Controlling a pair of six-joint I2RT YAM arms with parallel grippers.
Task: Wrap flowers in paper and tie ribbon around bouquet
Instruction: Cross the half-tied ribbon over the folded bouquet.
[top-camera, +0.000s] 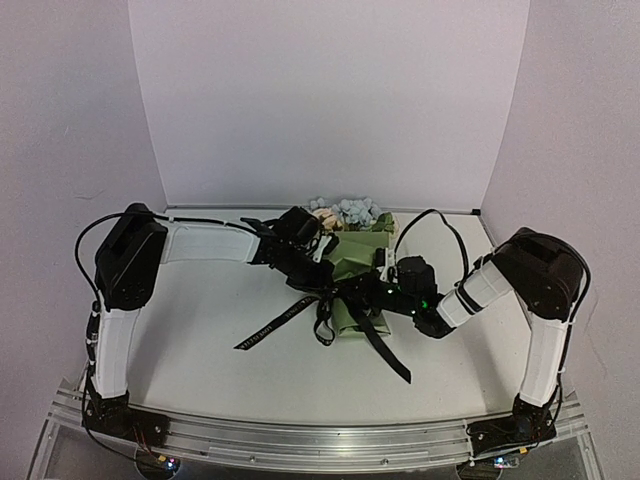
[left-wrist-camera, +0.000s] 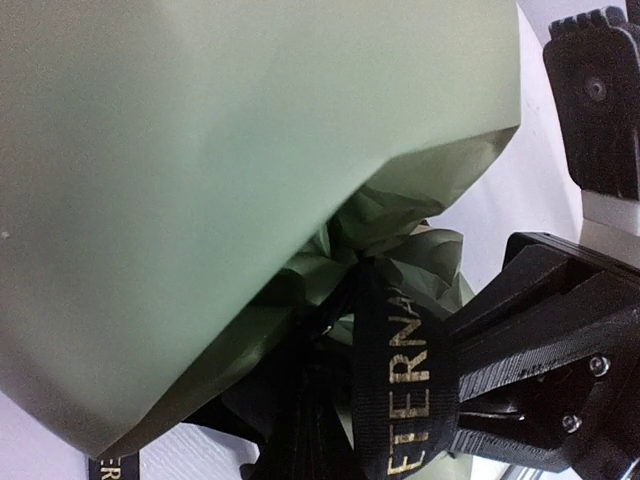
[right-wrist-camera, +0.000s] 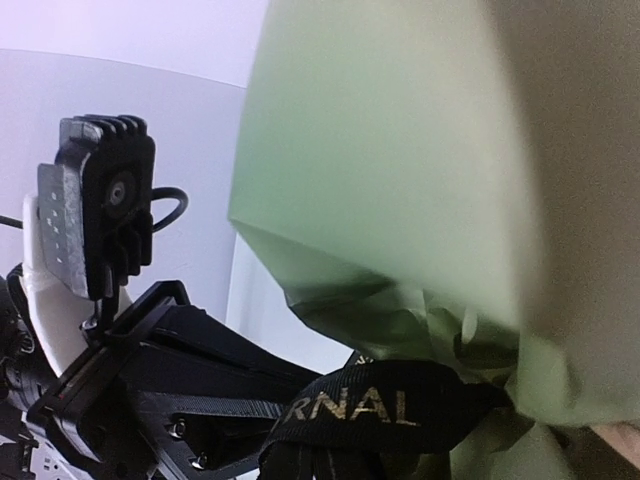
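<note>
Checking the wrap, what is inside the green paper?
Cream and pale blue flower heads poke out at the far end of the paper; whatever lies deeper is covered.

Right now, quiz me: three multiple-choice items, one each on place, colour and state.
1. In the top view, the flowers stick out of the paper toward: A the back wall; B the arm bases; C the left arm.
2. The ribbon is: A red; B white; C black with pale lettering.
3. The ribbon is: A on a spool; B looped round the gathered paper; C lying apart from it.
Key: 1 A, the heads sit past the paper's far edge; 2 C, the wrist views show the letters; 3 B, it cinches the crumpled neck.
</note>
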